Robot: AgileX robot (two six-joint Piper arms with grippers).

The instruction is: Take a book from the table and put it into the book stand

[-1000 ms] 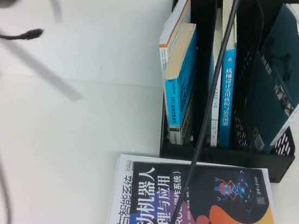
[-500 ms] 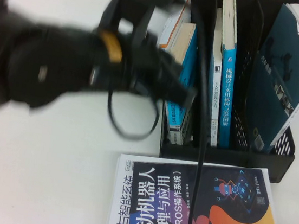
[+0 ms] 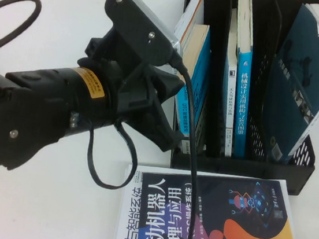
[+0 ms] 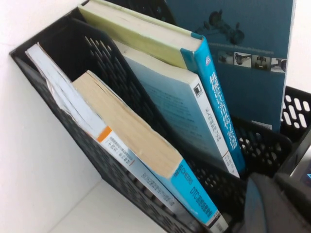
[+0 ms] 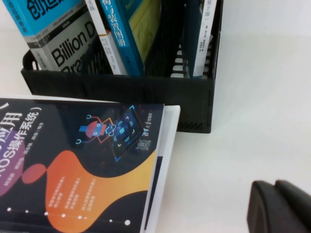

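The book [image 3: 243, 89], with a pale yellow-green cover and a teal spine, stands upright in a middle slot of the black mesh book stand [image 3: 241, 164]. It also shows in the left wrist view [image 4: 160, 39], inside the stand [image 4: 63, 63]. My left gripper [image 3: 167, 129] hangs over the white table [image 3: 45, 199] just left of the stand's front left corner. In the left wrist view the left gripper [image 4: 274, 204] is close to the stand. My right gripper [image 5: 282, 206] is shut and empty over bare table, to the right of the black book [image 5: 82, 160]. It is out of the high view.
The black book with orange-purple robot art [image 3: 216, 225] lies flat in front of the stand. A blue-cover book with tan page edges [image 3: 194, 77] fills the left slot. A large dark teal book [image 3: 304, 79] leans in the right slot. My left arm's cable [image 3: 187, 158] hangs across the black book.
My left arm has swung in from the upper left and now fills the left of the high view, its gripper beside the stand. The books have not moved.
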